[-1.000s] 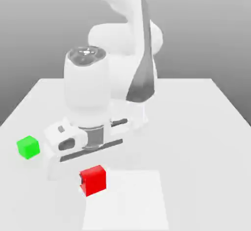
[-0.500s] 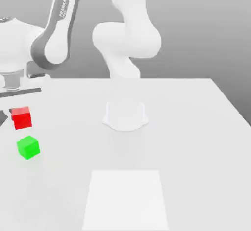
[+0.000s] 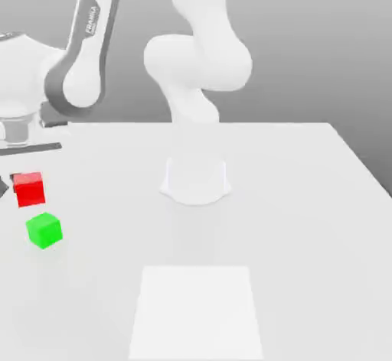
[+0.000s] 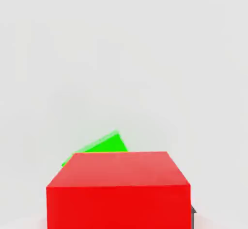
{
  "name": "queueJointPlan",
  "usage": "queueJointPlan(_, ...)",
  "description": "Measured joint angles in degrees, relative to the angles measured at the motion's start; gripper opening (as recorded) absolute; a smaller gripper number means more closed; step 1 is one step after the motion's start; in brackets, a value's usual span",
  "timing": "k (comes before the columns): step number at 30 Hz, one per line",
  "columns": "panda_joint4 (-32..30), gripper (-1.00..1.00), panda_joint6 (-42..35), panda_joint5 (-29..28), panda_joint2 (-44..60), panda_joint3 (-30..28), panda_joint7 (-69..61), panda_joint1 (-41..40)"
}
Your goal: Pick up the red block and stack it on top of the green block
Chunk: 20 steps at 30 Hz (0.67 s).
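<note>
Looking at the exterior view's left edge, you see the gripper [image 3: 19, 187] pinching the red block [image 3: 30, 190] in the air, just above the green block [image 3: 44, 230] on the table [image 3: 291, 199]

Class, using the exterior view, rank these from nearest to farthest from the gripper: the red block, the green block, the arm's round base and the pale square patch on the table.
1. red block: held in the gripper, at the view's left edge.
2. green block: on the table just below the red block.
3. arm's round base: mid-table.
4. pale square patch: near the front edge.
</note>
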Motion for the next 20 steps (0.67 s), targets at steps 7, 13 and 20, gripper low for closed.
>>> queueJointPlan(7,0.1,-1.00,2.3,5.0,3.2,0.2,-3.5,0.9)
queueJointPlan(13,0.2,-1.00,4.3,9.9,6.4,0.9,-7.0,1.5)
queueJointPlan(20,0.3,-1.00,6.5,14.8,10.6,3.1,-10.6,0.6)
